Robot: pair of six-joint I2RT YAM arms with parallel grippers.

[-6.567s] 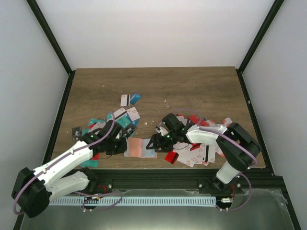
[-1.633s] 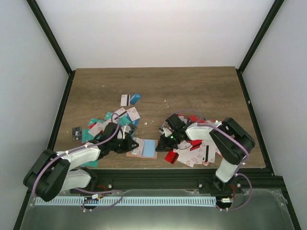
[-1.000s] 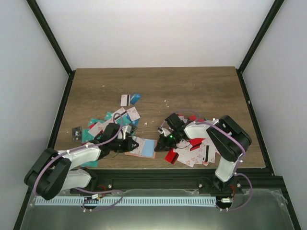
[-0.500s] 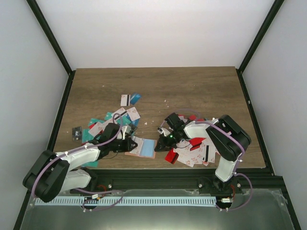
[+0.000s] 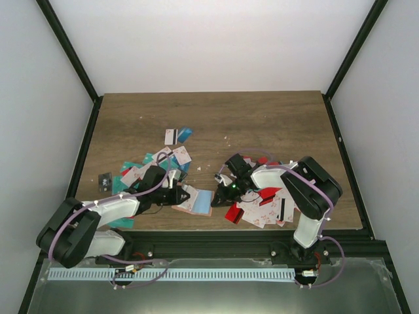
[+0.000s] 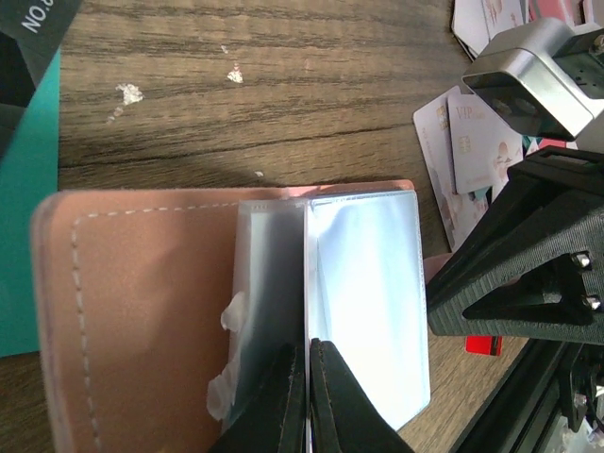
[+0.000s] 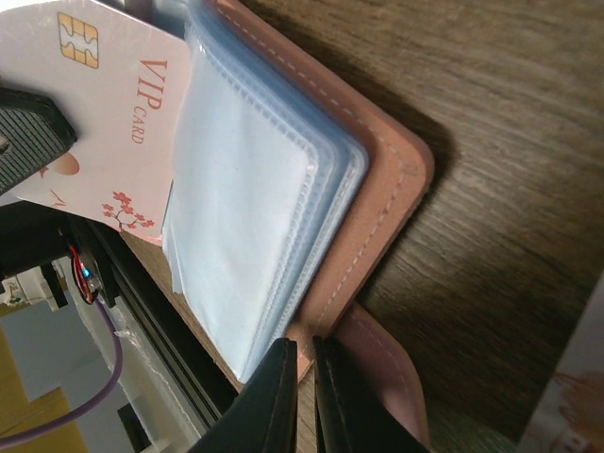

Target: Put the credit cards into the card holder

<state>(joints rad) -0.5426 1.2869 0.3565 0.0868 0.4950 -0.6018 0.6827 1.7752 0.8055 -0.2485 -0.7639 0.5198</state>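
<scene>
The card holder (image 5: 196,201) lay open on the tabletop (image 5: 262,124) near its front edge, between the two arms. The left gripper (image 6: 307,396) was closed tight on the edge of a white VIP card. The right gripper (image 7: 302,387), jaws almost together, pinched the pink cover's rim on the opposite side. Credit cards (image 5: 267,210) lay scattered in piles to either side. The card (image 7: 104,123) showed past the sleeves by the left gripper; whether it sat in a pocket could not be told. The step in hand looked like sliding the card into a pocket. The next move would call for the left gripper to slide its card all the way in while the other pinned the holder.
</scene>
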